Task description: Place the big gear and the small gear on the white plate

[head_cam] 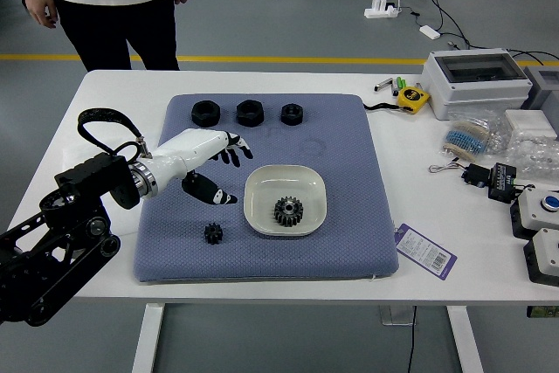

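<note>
Person (109,10) standing far left, arms lowered. Left robot hand (232,176) over left part of blue mat (349,181), thumb and fingers well apart, holding nothing. Small gear (213,233) on mat, near side, left of plate. Three black nuts (250,113) in row, far side. Big gear (288,211) on white plate (315,189). Yellow tape measure (412,98) far right of mat, on counter (415,181).

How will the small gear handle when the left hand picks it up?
The small gear looks rigid, so it should hold its shape in the left hand. Its teeth ring the rim, so fingers may catch well. It sits low on the blue mat, so tipping seems unlikely, though a poor pinch could nudge it sideways.
</note>
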Available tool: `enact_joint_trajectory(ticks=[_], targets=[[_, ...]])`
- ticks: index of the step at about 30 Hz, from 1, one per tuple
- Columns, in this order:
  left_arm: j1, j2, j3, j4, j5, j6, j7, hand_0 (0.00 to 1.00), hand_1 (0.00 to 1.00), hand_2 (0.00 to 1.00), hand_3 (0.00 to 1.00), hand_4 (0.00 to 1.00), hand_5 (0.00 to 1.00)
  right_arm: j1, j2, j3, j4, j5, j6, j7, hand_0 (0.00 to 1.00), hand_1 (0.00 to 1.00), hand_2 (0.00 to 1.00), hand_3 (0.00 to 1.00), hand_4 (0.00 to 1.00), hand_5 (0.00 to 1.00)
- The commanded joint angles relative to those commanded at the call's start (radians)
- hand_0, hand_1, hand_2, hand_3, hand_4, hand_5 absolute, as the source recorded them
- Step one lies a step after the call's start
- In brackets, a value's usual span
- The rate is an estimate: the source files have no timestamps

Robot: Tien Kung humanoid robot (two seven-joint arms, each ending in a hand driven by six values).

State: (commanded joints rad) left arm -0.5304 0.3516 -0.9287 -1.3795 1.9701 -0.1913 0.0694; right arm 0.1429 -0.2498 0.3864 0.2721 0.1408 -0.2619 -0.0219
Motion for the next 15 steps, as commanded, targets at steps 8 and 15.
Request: enact_joint_trajectory(ticks=[8,15], targets=[[0.075,0.057,0.012,-0.08,0.015,-0.043,0.024,0.465,0.528,0.561,0.621,0.739,0.002,-0.003,0.003,0.002,0.0,-0.003,-0.001,-0.004,0.65,0.657,0.731,0.58,0.84,0.679],[0.109,0.087,0.004,-0.138,0.006,-0.085,0.046,0.474,0.542,0.574,0.625,0.801,0.002,-0.003,0.003,-0.001,0.0,0.003,0.001,-0.002,0.65,0.655,0.731,0.58,0.84,0.679]])
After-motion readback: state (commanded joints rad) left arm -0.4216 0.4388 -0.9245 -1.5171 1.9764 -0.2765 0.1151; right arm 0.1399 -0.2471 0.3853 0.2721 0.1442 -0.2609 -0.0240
